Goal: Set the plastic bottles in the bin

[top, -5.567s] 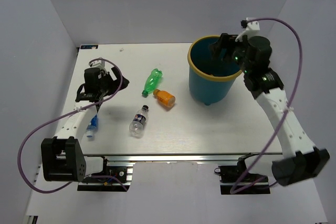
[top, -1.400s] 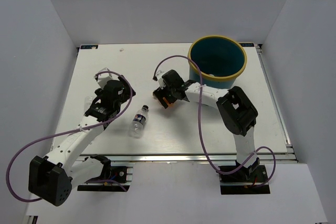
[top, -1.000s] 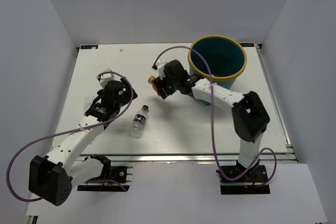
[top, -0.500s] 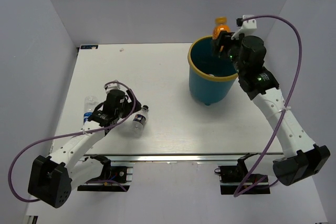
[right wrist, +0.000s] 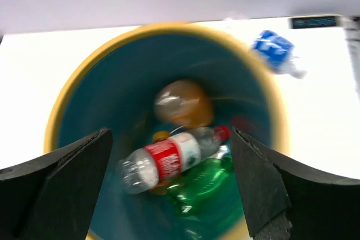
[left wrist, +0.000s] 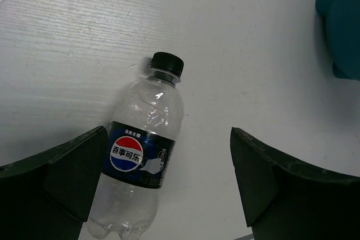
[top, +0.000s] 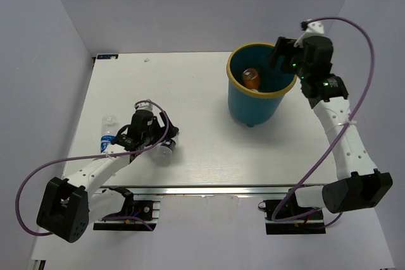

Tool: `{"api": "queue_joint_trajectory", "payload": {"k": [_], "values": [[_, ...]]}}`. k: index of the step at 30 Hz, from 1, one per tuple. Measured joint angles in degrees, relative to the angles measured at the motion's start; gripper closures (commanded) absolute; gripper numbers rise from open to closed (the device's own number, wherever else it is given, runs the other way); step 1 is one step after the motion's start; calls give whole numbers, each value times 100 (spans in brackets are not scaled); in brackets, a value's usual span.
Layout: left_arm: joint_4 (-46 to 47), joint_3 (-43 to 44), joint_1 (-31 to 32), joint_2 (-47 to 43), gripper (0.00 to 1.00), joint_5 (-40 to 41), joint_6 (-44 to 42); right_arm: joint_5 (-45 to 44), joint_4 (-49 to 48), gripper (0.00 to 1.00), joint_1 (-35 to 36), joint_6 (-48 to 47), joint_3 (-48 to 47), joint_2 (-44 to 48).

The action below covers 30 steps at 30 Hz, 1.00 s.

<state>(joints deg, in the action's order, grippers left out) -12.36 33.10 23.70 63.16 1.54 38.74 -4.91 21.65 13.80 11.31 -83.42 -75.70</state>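
left tool (left wrist: 169, 158) wide open astride dark-label bottle (left wrist: 138, 160) on worktop (left wrist: 253, 37) | right tool (right wrist: 170, 153) wide open, empty, over bin (right wrist: 95, 102) holding orange bottle (right wrist: 183, 103)

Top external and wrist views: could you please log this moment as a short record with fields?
bin: teal, yellow rim, upright on the table
in bin: orange bottle, red-label bottle, green bottle
on table: Pepsi bottle lying on its side; blue-label bottle near the left edge
left end effector: open, fingers either side of the Pepsi bottle, not gripping
right end effector: open, empty, above the bin
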Motion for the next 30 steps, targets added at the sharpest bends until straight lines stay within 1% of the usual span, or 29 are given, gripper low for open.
{"api": "queue_joint_trajectory", "payload": {"k": [5, 7, 10, 12, 15, 18, 21, 22, 23, 24, 25, 26, 27, 28, 30], "values": [[81, -190, 0, 90, 2, -177, -72, 37, 251, 11, -1292, 391, -382, 57], [87, -192, 2, 138, 2, -197, -85, -210, 358, 11, -1792, 564, -402, 122], [125, -212, 4, 197, 2, -168, -127, -608, 494, 11, -2190, 848, -260, 232], [164, -258, 11, 236, 2, -149, -166, -881, 404, 11, -2354, 1150, 273, 457], [195, -278, 42, 330, 2, -133, -234, -1226, 356, 11, -2492, 1578, 1576, 994], [269, -278, 79, 511, 2, -109, -299, -1318, 341, 11, -2505, 1958, 2798, 1458], [299, -267, 90, 787, 9, -61, -363, -1137, 295, 11, -2505, 2251, 3742, 1836], [295, -260, 92, 879, 15, -52, -387, -1060, 247, 11, -2505, 2315, 3971, 1939], [297, -260, 101, 942, 19, -48, -398, -986, 188, 10, -2505, 2374, 4172, 2039], [295, -256, 105, 997, 24, -48, -417, -929, 166, 11, -2503, 2441, 4328, 2133], [295, -249, 118, 1036, 31, -48, -420, -876, 129, 11, -2503, 2483, 4454, 2216], [295, -234, 129, 1056, 42, -52, -420, -820, 81, 11, -2503, 2527, 4572, 2302], [297, -214, 142, 1058, 47, -50, -422, -769, 72, 11, -2503, 2562, 4651, 2376], [289, -184, 162, 1056, 50, -50, -455, -680, 22, 11, -2503, 2581, 4741, 2461], [240, -68, 184, 1047, 59, -52, -476, -557, -70, 11, -2503, 2588, 4927, 2636]]}}
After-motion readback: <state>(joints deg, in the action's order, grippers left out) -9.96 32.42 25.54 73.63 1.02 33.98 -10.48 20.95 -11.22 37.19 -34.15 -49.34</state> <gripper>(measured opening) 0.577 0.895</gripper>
